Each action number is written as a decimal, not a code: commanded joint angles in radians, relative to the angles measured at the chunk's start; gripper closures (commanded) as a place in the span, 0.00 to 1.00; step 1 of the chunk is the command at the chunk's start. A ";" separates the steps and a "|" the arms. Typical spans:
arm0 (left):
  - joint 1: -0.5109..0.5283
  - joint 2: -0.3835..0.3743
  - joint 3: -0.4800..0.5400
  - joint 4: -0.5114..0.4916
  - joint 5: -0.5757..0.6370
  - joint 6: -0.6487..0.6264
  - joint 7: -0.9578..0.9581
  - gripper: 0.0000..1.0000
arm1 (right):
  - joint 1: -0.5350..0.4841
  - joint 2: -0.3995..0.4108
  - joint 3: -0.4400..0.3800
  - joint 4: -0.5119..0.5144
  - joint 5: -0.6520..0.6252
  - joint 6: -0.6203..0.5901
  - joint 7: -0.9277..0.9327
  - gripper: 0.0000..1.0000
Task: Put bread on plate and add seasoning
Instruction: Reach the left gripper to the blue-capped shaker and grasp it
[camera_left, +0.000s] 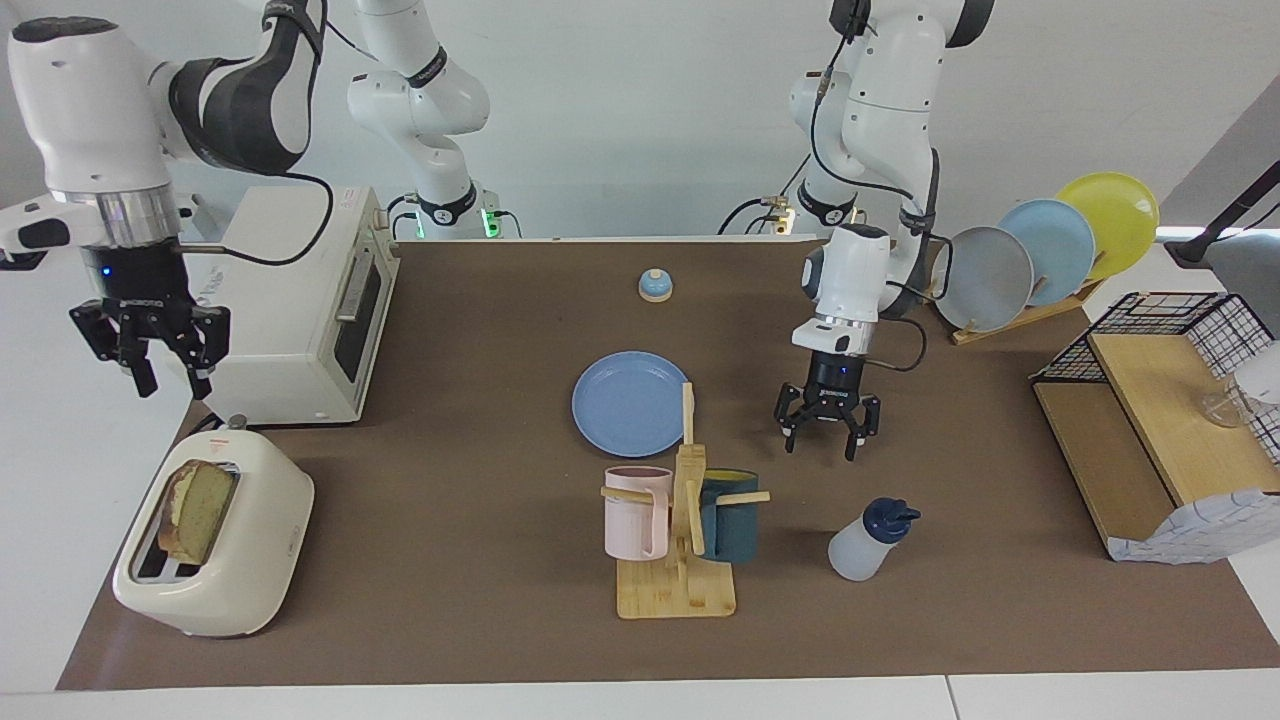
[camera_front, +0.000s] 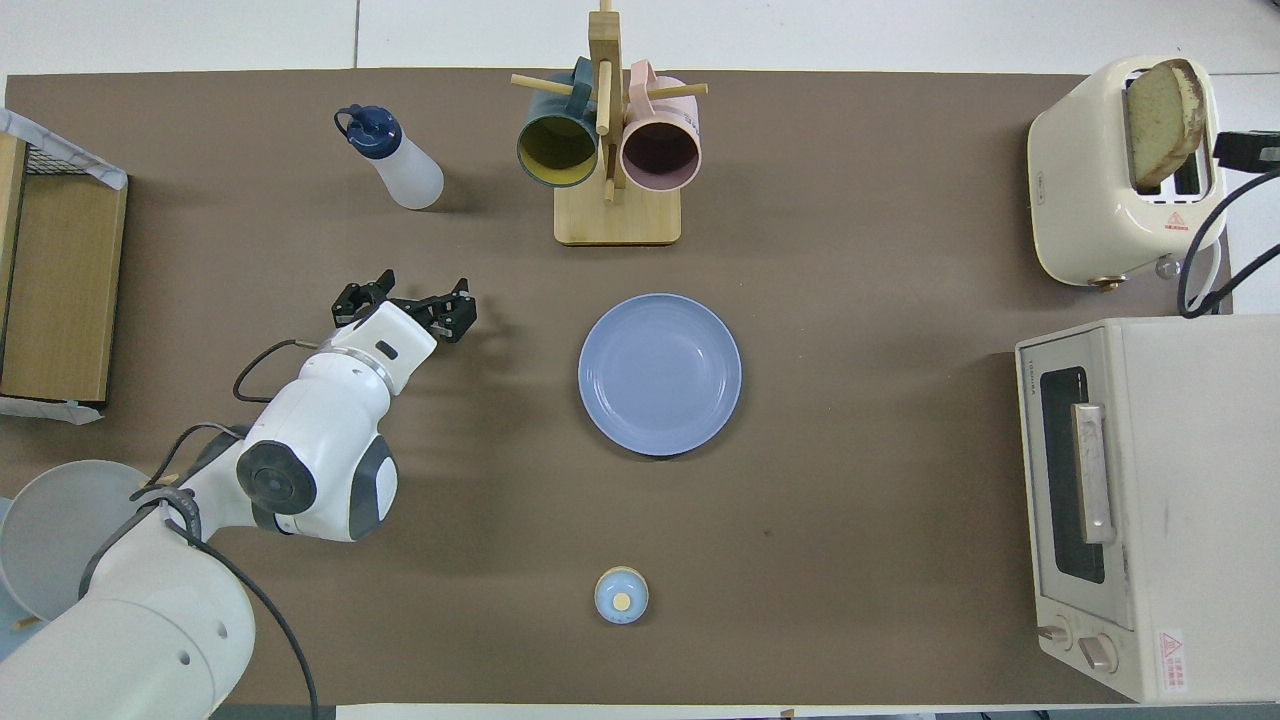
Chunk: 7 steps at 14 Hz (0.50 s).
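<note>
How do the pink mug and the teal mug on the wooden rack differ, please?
The pink mug is pale pink with a dark inside; the teal mug is dark teal outside and olive-yellow inside. The pink mug hangs toward the right arm's end of the table, the teal mug toward the left arm's end. Both hang tipped on pegs of the wooden rack, mouths showing from overhead, similar in size.
</note>
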 joint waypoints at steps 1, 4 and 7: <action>-0.172 0.117 0.191 0.132 -0.054 0.010 -0.003 0.00 | -0.021 0.086 0.002 0.019 0.025 0.096 -0.082 0.00; -0.186 0.159 0.233 0.207 -0.068 0.010 -0.002 0.00 | -0.033 0.137 0.002 0.021 0.028 0.171 -0.087 0.00; -0.171 0.246 0.233 0.337 -0.071 -0.025 -0.006 0.00 | -0.036 0.170 0.003 0.028 0.028 0.223 -0.083 0.00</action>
